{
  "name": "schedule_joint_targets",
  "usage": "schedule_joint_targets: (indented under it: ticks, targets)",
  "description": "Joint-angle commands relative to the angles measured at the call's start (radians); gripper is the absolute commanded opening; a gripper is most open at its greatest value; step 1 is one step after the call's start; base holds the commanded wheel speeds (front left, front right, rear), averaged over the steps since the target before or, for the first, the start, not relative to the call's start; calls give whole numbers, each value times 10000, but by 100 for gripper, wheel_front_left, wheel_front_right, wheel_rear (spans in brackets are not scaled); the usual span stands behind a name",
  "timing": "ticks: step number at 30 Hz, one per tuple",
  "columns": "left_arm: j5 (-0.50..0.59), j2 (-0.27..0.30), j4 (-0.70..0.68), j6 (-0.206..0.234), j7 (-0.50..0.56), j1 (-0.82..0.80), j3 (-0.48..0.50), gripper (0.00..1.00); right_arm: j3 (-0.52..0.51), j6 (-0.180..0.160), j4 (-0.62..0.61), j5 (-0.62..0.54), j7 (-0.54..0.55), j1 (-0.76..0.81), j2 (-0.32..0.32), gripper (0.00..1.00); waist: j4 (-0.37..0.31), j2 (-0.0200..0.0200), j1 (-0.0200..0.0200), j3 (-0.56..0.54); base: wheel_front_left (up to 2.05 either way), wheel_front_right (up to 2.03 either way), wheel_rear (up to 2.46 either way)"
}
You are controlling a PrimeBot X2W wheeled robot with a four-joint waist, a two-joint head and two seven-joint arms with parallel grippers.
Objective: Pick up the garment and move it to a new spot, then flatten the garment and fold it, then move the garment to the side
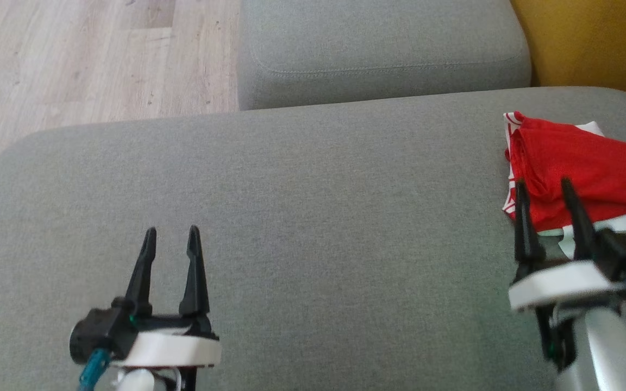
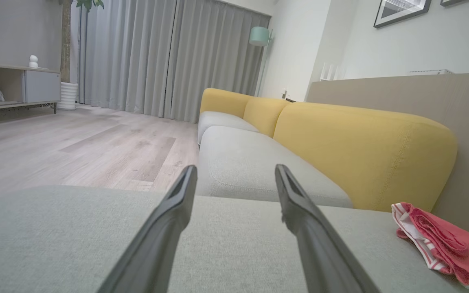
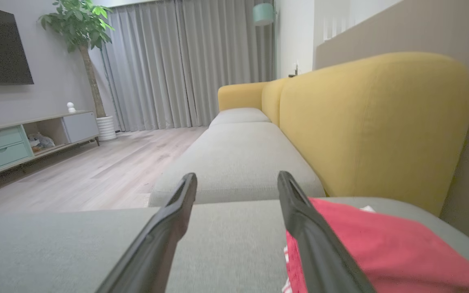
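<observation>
A red garment (image 1: 579, 168) with white striped trim lies folded at the far right of the grey cushion (image 1: 313, 217). It also shows at the lower right in the left wrist view (image 2: 446, 244) and in the right wrist view (image 3: 381, 252). My right gripper (image 1: 544, 187) is open, hovering over the garment's near left edge with nothing between its fingers. My left gripper (image 1: 173, 234) stands open over bare cushion at the lower left, well away from the garment.
A second grey seat cushion (image 1: 378, 49) lies beyond, with yellow backrests (image 2: 360, 154) along the right. Wood floor (image 1: 90, 60) runs to the left past the cushion's edge. A TV stand (image 3: 27, 138), a potted plant (image 3: 82, 32) and curtains stand far off.
</observation>
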Motion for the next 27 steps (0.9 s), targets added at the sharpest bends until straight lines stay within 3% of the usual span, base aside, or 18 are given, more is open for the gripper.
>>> schedule_joint_targets:
  ticks: [1, 8, 27]
  targets:
    - [13, 43, -275, 23, -49, -165, 312, 100, 331, -9, -237, 267, -223, -44, 37, 100, -1, -1, 1, -20, 0, 0, 0]
    - [161, 43, -76, 414, -49, 155, 477, 100, 650, -9, 303, 507, -649, 927, 44, 100, -120, -1, 1, -47, 0, 0, 0]
    - [-645, 43, 441, 427, -49, 100, 522, 100, 824, -9, -127, 475, -690, 956, 46, 100, -225, -1, 1, -100, 0, 0, 0]
